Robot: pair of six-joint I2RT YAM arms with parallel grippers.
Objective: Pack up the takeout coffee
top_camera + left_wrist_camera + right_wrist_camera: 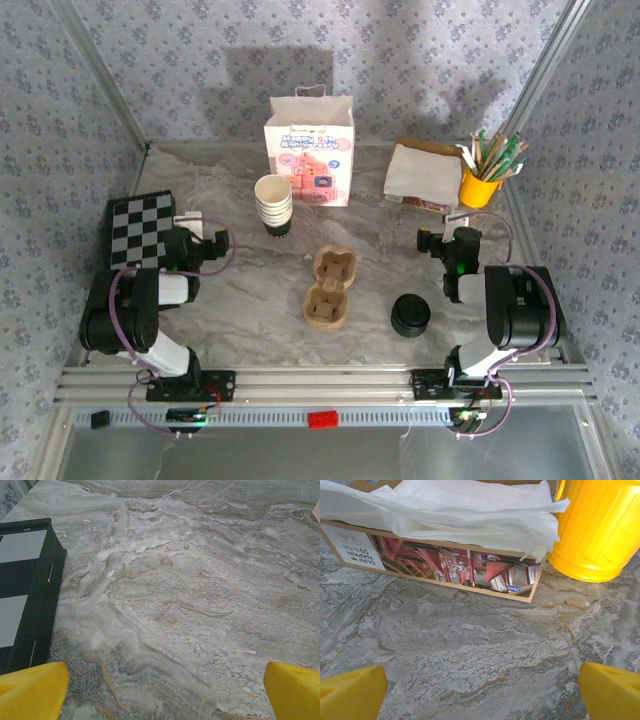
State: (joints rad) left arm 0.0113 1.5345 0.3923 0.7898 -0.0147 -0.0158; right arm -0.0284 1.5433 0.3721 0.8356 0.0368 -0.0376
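Two grippers stand spread as wide as they go, both empty: the left gripper (222, 240) near the table's (250, 295) left edge, the right gripper (432, 238) near its right edge. In each wrist view the yellow fingertips (32, 690) sit far apart with only bare marble between them.

The paper cup (273, 203) stands upright, mouth up, towards the far edge and just inboard of the left gripper. That arm is clearly the nearer one, and the cup's long axis is vertical, so a level approach from the side looks fitting.

The black lid (410, 315) lies flat close to the near edge, beside the right arm's base. The right jaws face the other way, towards the napkin box (445, 555) and yellow pot (600, 530), so that arm would have to turn back for it.
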